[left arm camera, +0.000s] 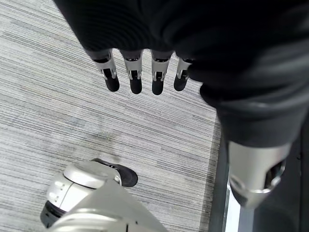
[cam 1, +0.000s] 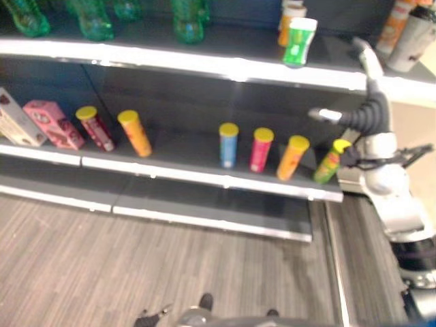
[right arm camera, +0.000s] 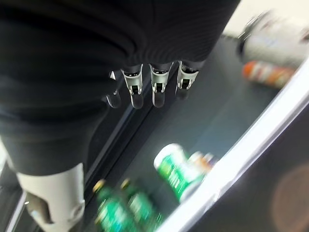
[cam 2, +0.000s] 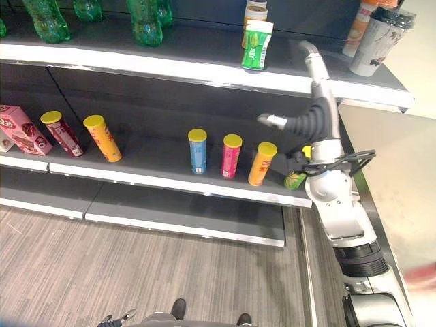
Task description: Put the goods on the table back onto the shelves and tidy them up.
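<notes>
Silver fingers with dark tips point upward from our right hand (cam 2: 310, 102), which holds nothing and is raised in front of the upper shelf (cam 2: 204, 68), its fingers reaching up level with the shelf's front edge. Just to its left on that shelf stands a green and white canister (cam 2: 257, 46), upright, long axis vertical, close to the front lip, with an orange and white container (cam 2: 255, 13) right behind it. Our right wrist view shows the same canister (right arm camera: 178, 171) past the fingertips, apart from them. Below the right hand, at the right end of the middle shelf (cam 2: 170, 180), a green tube with a yellow cap (cam 1: 330, 162) stands leaning slightly, partly hidden behind the wrist. It closes a row of capped tubes: orange (cam 2: 261, 163), pink (cam 2: 231, 156) and blue (cam 2: 197, 150), then, farther left, another orange (cam 2: 103, 138) and a dark red one (cam 2: 60, 133), beside a pink box (cam 2: 24, 129). Green bottles (cam 2: 146, 20) line the upper shelf's left part, and two cups (cam 2: 378, 37) sit at its right end.

Our left hand (left arm camera: 145, 63) hangs over the wood-look floor (left arm camera: 58, 111), fingers straight and slightly apart, holding nothing. We judge the right hand far nearer to the goods; the canister lies to its left, the green tube below.
</notes>
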`<state>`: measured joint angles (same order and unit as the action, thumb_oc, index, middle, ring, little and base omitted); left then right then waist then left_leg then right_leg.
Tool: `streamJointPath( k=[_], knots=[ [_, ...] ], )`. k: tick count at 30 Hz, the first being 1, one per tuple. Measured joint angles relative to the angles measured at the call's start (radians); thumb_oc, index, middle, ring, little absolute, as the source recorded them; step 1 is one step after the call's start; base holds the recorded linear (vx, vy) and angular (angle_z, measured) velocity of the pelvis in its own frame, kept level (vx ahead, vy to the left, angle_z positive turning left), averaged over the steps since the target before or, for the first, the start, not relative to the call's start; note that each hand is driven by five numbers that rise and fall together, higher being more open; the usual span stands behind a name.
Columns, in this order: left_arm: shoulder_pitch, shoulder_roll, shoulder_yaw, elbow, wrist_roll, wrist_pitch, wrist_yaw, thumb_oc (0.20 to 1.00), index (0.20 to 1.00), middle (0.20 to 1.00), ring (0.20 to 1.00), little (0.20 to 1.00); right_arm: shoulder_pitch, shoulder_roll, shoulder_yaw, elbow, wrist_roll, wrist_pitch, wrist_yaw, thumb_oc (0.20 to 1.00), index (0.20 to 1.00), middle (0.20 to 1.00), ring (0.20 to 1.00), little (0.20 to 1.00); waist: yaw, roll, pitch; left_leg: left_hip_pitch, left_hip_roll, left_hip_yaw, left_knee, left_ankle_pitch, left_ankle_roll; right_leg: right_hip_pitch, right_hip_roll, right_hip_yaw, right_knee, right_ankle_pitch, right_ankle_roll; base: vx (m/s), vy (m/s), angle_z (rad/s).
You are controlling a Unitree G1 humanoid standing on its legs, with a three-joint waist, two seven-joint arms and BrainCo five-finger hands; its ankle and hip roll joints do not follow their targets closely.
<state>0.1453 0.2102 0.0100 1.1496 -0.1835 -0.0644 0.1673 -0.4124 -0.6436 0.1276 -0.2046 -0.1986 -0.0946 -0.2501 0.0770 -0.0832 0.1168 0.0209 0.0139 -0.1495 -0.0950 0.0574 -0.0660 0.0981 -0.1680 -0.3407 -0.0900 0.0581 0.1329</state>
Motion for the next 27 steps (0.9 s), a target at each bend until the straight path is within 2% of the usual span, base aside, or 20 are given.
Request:
streamJointPath(
  k=[3, 6, 9, 17, 23, 27],
  knots=[
    [0.001, 0.002, 0.0, 0.0, 0.008, -0.004, -0.001, 1.0, 1.0, 1.0, 1.0, 1.0, -0.009, -0.064, 0.036, 0.012, -0.034, -0.009, 0.036, 1.0, 1.0, 1.0, 1.0, 1.0, 0.014, -0.011, 0.007, 0.0, -0.001, 0.003, 0.0, 0.0, 0.0, 0.0, -0.002, 0.0, 0.0, 0.0, 0.0, 0.0, 0.0, 0.0],
    [0.001, 0.006, 0.0, 0.002, 0.008, -0.005, -0.004, 1.0, 1.0, 1.0, 1.0, 1.0, -0.062, -0.163, 0.066, 0.076, -0.118, -0.024, 0.045, 1.0, 1.0, 1.0, 1.0, 1.0, 0.02, -0.023, 0.013, -0.001, -0.001, 0.003, 0.0, 0.0, 0.0, 0.0, -0.002, 0.0, 0.0, 0.0, 0.001, 0.0, 0.0, 0.0],
    [-0.003, 0.011, 0.0, 0.033, 0.009, -0.007, -0.003, 1.0, 1.0, 1.0, 1.0, 1.0, -0.133, -0.222, 0.07, 0.131, -0.202, -0.02, 0.037, 1.0, 1.0, 1.0, 1.0, 1.0, 0.022, -0.028, 0.013, 0.0, -0.001, 0.002, 0.001, 0.004, 0.006, 0.001, -0.002, 0.0, 0.0, 0.0, 0.001, 0.0, 0.0, 0.0],
    [-0.002, 0.012, -0.003, 0.029, 0.01, -0.012, -0.004, 1.0, 1.0, 1.0, 1.0, 1.0, -0.263, -0.228, 0.159, 0.237, -0.262, -0.005, 0.035, 1.0, 1.0, 1.0, 1.0, 1.0, 0.033, -0.026, 0.014, 0.006, -0.001, -0.002, 0.006, 0.006, 0.004, 0.008, -0.001, -0.003, 0.0, -0.001, 0.003, 0.0, 0.0, 0.0],
    [-0.001, 0.013, -0.003, 0.029, 0.009, -0.017, -0.004, 1.0, 1.0, 1.0, 1.0, 1.0, -0.282, -0.228, 0.207, 0.257, -0.262, 0.0, 0.036, 1.0, 1.0, 1.0, 1.0, 1.0, 0.043, -0.025, 0.014, 0.005, -0.001, -0.004, 0.006, 0.003, -0.001, 0.009, -0.001, -0.004, 0.0, -0.002, 0.004, 0.0, 0.0, 0.0],
    [-0.001, 0.013, -0.011, 0.028, 0.009, -0.021, -0.006, 1.0, 1.0, 1.0, 1.0, 1.0, -0.336, -0.228, 0.295, 0.341, -0.262, -0.002, 0.048, 1.0, 1.0, 1.0, 1.0, 1.0, 0.046, -0.025, 0.015, 0.004, -0.002, -0.005, 0.006, 0.006, 0.004, 0.009, -0.001, -0.006, 0.0, -0.002, 0.004, 0.0, 0.0, 0.0]
  ],
)
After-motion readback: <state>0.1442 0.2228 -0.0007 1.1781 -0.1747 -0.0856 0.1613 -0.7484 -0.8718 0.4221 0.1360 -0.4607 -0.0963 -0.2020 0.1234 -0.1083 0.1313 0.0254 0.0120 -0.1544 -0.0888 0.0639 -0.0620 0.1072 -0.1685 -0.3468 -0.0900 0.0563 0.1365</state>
